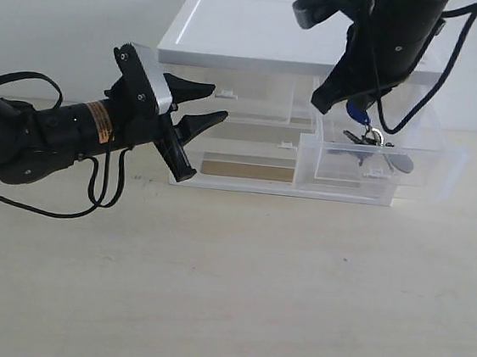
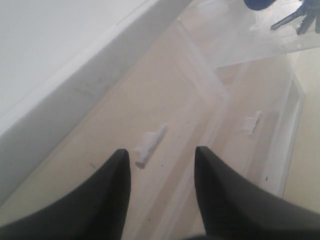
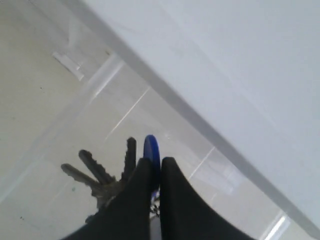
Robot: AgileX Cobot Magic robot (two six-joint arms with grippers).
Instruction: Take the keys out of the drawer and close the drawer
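Jaws of the left gripper [image 1: 219,101] stand partly open and hold nothing. The arm hovers above the bare worktop [image 1: 226,297] and points at the closed left-hand twin drawer [image 1: 255,103], whose small tab handle [image 2: 150,142] shows between the fingertips in the left wrist view, not touched. Further back and to the right, the drawer [image 1: 444,170] is pulled well out of the white unit [image 1: 237,33], above the full-width drawer [image 1: 248,169]. Inside it are the keys [image 1: 370,145]. The right gripper [image 1: 349,101] reaches down into it from above, jaws pinched narrow on the blue fob [image 3: 151,145]. The silver blades [image 3: 97,175] and the grey oval tag [image 1: 400,163] trail below the fob, within the translucent walls. Whether they rest on the drawer floor or already hang free I cannot tell. The step in hand looks like the take-out: the grasp is made, but the bunch is not yet clear of the drawer. The next move likely calls for the right jaws to open, reach lower into the drawer and close again. After that the bunch goes onto the worktop and a level push on the drawer front sends it home, which the free left arm seems well placed to give.
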